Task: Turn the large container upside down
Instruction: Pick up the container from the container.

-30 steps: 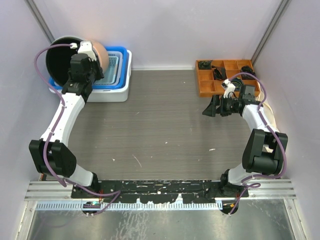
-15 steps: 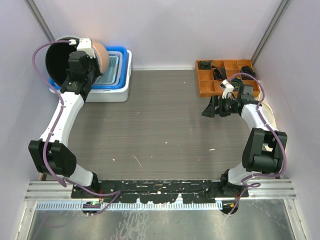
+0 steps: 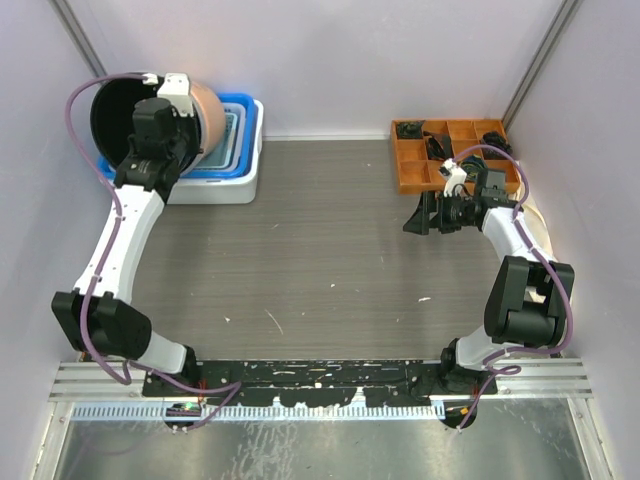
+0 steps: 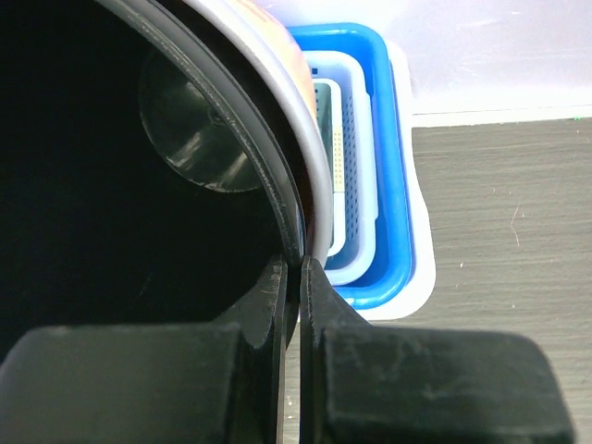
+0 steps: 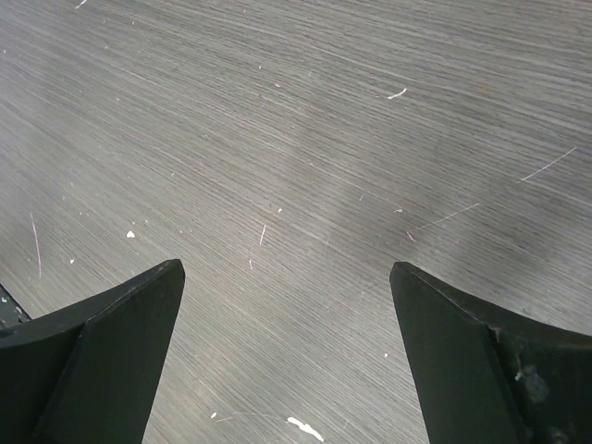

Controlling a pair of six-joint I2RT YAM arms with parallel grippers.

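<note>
1. Large container [image 3: 128, 118]: it lies tipped at the far left of the table [image 3: 320, 250]. Its black mouth is turned toward the left wall and its orange outside is against the blue basin [image 4: 390, 166]. My left arm covers its near rim from above, so I cannot tell what it rests on.
2. In the left wrist view its inside is black with a grey patch near the top and fills the left of the picture, with the far side cut off.
3. The white perforated basket [image 4: 351, 166] nested in the basin is half hidden behind the container's wall.
4. Left gripper [image 4: 298, 270]: I see the fingers pinched almost together on the container's rim, one inside the mouth and one on the outer wall.
5. Right gripper [image 5: 285, 270]: the fingers are spread wide and hold nothing. They hang over bare table on the right, just near of the orange parts tray [image 3: 420, 165], whose contents are too small for me to name.
</note>
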